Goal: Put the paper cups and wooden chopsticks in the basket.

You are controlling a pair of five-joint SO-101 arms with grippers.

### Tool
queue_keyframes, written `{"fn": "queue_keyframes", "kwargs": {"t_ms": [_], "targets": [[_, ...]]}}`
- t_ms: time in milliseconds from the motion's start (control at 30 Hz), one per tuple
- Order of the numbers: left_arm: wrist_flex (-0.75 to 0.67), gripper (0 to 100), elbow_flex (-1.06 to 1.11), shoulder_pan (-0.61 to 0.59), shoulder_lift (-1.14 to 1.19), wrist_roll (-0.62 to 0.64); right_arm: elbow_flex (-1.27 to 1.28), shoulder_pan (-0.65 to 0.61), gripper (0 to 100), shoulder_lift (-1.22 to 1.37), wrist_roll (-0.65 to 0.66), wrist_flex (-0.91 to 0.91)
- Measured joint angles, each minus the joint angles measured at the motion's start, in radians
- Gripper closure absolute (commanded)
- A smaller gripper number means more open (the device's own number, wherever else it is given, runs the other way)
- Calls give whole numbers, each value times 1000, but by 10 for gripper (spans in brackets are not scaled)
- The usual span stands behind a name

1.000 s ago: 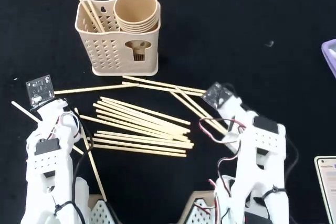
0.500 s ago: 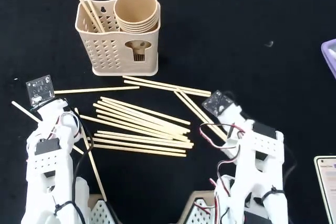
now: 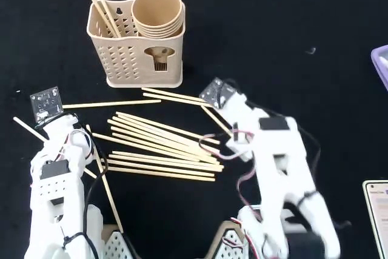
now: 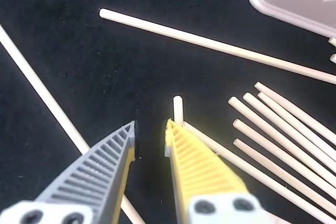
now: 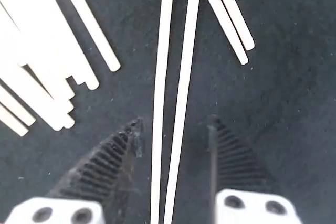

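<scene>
While both arms sit on the arms' side of the basket, it stands upright on the black bench. The stack of paper cups is nested in one compartment. Two wooden chopsticks lean in the compartment beside the cups, ends above the rim.

Loose chopsticks lie flat on the bench in front of the basket, fanned in a rough bundle between the two arms. A few sticks lie nearer the basket, just off its front wall.

Right gripper: low over the bench, close in front of the basket on the cup side. Fingers wide apart, holding nothing. Two long sticks run side by side through the gap; cannot tell if either finger touches them.

Left gripper: about as close to the basket as the right one, on the side away from the cups. Fingers part open with a narrow gap, nothing held. The yellow finger tip sits at the end of one stick; bare bench shows in the gap
</scene>
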Motion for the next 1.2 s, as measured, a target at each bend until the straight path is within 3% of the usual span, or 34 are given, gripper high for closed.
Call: {"fn": "queue_keyframes", "kwargs": {"t_ms": [200,433,500,600,667,1200], "targets": [[0,897,0,0,0,0,-130,2,773,275,0,0],[0,896,0,0,0,0,-158,2,778,364,0,-28],[0,896,0,0,0,0,-158,2,832,367,0,-40],[0,896,0,0,0,0,-158,3,995,367,0,-48],[0,896,0,0,0,0,-158,3,956,367,0,-51],[0,896,0,0,0,0,-101,3,988,212,0,-43]]}}
